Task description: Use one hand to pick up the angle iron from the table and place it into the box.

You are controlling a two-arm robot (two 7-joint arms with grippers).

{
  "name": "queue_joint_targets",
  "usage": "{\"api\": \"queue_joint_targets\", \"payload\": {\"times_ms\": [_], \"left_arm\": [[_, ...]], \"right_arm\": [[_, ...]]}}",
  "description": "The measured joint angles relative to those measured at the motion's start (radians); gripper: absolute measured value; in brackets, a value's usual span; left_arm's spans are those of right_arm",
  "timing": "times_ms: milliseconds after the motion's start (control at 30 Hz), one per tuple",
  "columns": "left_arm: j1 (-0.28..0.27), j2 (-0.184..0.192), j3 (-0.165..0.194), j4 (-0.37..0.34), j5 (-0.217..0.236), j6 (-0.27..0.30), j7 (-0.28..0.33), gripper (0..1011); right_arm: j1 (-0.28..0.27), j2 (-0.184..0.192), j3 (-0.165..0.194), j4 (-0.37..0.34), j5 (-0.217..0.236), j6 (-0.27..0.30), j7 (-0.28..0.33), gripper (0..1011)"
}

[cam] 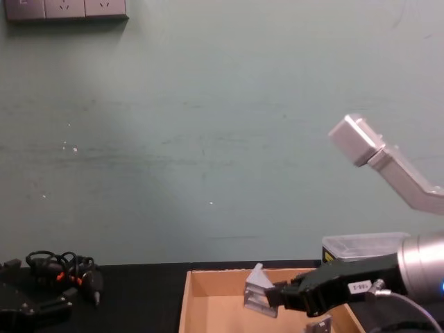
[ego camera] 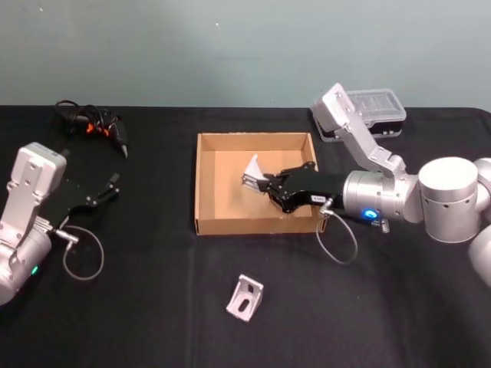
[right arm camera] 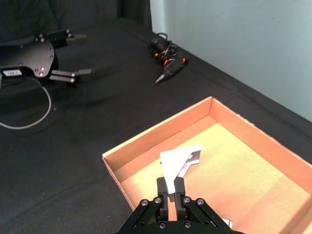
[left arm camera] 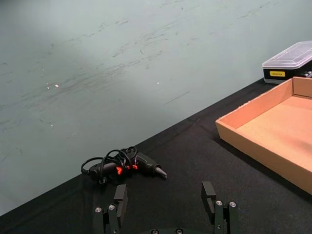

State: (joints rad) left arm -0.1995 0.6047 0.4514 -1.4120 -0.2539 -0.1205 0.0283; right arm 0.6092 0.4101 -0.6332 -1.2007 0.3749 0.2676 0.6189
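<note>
Right gripper (ego camera: 266, 184) clamped on angle iron (ego camera: 252, 169), held over box (ego camera: 253, 225), raised off its floor. Second angle iron (ego camera: 245, 297) lay on counter (ego camera: 153, 307) near box front. Left gripper (ego camera: 110, 189) parked far left, fingers apart.

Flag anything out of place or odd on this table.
Nothing spilled or damaged. A loose angle iron lies on the table in front of the box, outside it; the right gripper holds a second angle iron over the box. The left gripper sits open at the left.
</note>
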Motion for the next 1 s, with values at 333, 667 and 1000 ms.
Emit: {"api": "queue_joint_targets", "payload": {"times_ms": [333,667,1000], "left_arm": [[0.000,0.000,0.000,0.000,0.000,0.000,0.000,1000],[0.000,0.000,0.000,0.000,0.000,0.000,0.000,1000],[0.000,0.000,0.000,0.000,0.000,0.000,0.000,1000]], "right_arm": [[0.021,-0.015,-0.032,0.046,-0.035,-0.004,0.027,86],[0.013,-0.012,-0.032,0.046,-0.046,-0.010,0.032,221],[-0.007,0.005,-0.011,0.017,-0.052,-0.037,0.027,530]]}}
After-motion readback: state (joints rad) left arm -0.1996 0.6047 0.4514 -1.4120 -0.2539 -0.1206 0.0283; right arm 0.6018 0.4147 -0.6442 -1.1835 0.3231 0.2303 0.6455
